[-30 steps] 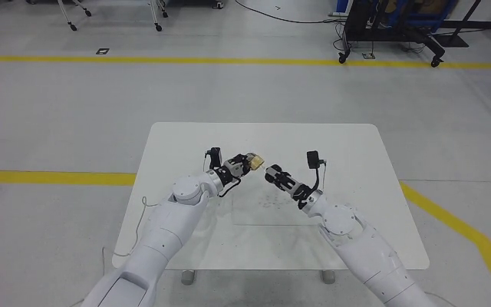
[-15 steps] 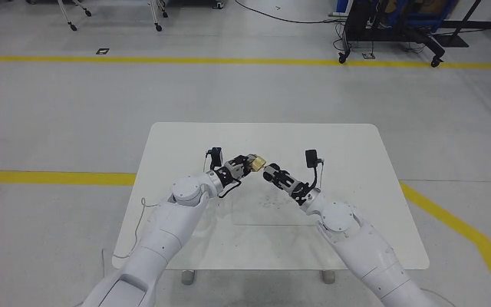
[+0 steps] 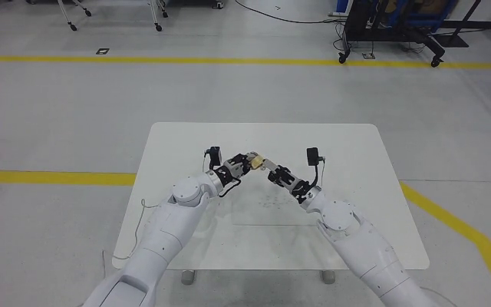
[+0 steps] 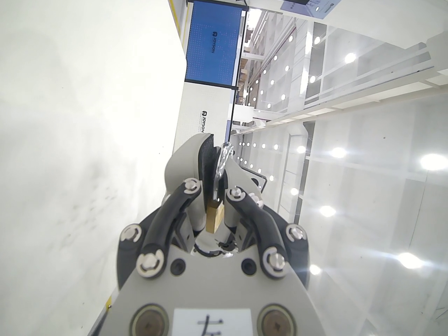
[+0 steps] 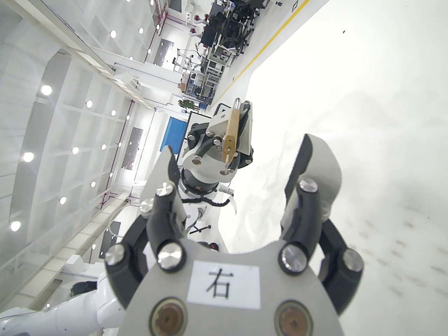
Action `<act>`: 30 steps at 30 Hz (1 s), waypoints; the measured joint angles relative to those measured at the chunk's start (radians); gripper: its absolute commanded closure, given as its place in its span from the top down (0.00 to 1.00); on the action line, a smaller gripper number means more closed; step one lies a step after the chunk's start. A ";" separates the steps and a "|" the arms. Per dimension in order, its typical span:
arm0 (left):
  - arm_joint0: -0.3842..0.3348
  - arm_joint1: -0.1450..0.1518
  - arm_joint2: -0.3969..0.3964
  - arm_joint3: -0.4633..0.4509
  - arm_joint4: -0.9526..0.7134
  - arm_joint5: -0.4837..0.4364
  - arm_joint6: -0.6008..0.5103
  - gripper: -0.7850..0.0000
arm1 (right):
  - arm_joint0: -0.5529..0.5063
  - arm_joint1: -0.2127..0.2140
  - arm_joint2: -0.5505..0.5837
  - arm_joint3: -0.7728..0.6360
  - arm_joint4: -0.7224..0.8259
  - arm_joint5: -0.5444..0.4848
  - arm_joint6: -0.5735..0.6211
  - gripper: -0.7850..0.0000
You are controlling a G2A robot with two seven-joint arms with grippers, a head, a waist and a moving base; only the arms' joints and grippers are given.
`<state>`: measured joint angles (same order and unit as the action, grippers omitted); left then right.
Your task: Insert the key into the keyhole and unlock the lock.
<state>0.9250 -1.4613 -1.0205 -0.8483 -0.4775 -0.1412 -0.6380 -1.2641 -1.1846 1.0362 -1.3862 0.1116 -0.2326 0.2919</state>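
Top view: above the white counter (image 3: 345, 146) the two arms meet tip to tip, clear of its surface. The left gripper (image 4: 218, 166) is clamped on the brass lock (image 5: 231, 131), shackle toward its fingertips and body end facing the other arm. The right gripper (image 3: 270, 172) stands with fingers apart and empty, just short of that end. A small silver key (image 5: 228, 159) seems to sit in the keyhole already — so the step looks like pinching it squarely along its axis, then turning from the wrist alone while the left holds firm — a skewed pinch could drag it out.
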 measured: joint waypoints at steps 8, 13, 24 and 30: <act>0.006 0.000 -0.006 -0.008 0.003 -0.016 -0.019 0.00 | -0.032 -0.008 0.034 0.013 0.414 -0.012 0.252 0.47; 0.007 0.000 -0.005 -0.011 0.009 -0.021 -0.029 0.00 | -0.025 -0.013 0.036 0.045 0.464 0.025 0.278 0.45; 0.012 0.000 -0.011 -0.017 0.018 -0.035 -0.040 0.00 | -0.014 -0.024 0.039 0.084 0.537 0.064 0.311 0.31; 0.013 0.000 -0.013 -0.020 0.024 -0.036 -0.044 0.00 | -0.005 -0.031 0.041 0.109 0.562 0.074 0.304 0.33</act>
<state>0.9384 -1.4610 -1.0338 -0.8680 -0.4535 -0.1774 -0.6823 -1.2686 -1.2158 1.0767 -1.2771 0.6731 -0.1586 0.5961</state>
